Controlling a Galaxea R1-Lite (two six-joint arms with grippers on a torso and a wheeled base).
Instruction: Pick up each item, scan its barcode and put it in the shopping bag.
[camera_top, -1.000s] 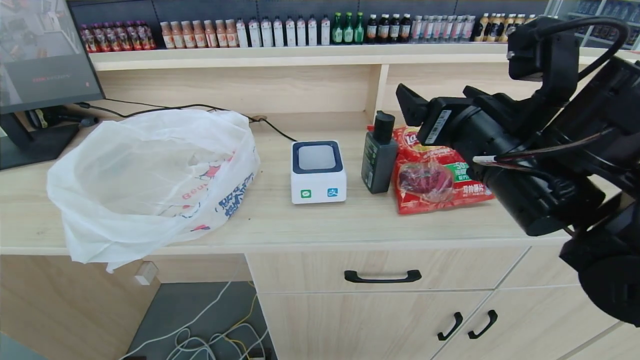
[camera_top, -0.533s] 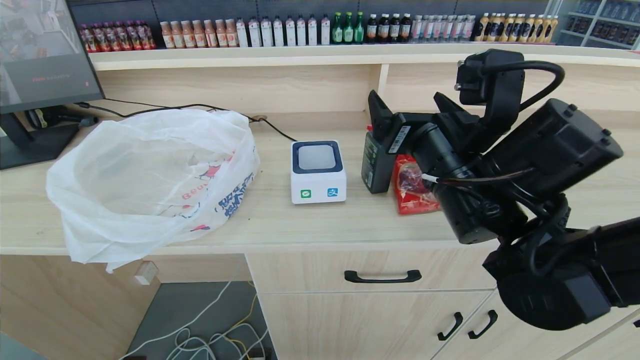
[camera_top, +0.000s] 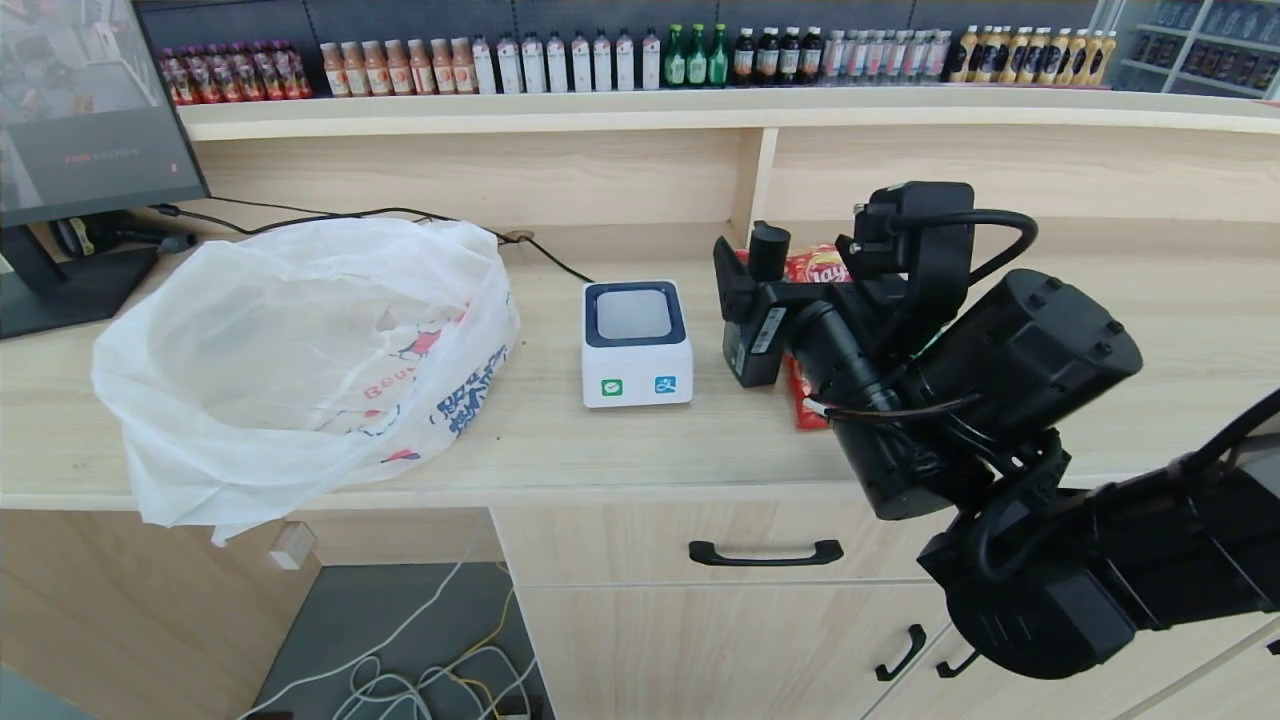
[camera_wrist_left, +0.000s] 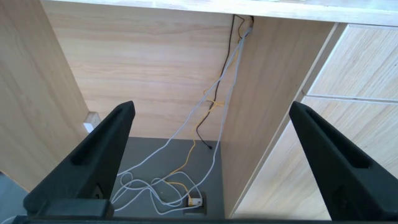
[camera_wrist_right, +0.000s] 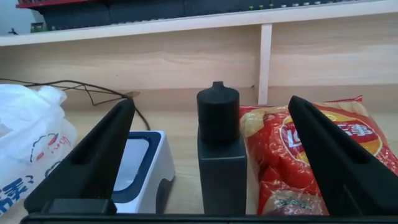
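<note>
The right gripper, fingers spread wide, faces the dark bottle standing straight up at its 12 o'clock on the counter, between the scanner at 9 and the chips at 3

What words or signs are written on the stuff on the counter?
Shopping bag: red and blue print, broken up by folds, so I cannot read it whole.
Scanner: no words, just a small green sign and a small blue sign on its front.
Dark bottle: label print too small to read.
Chip bag: big brand print, partly covered.
Shelf bottles: labels too small to read.
</note>
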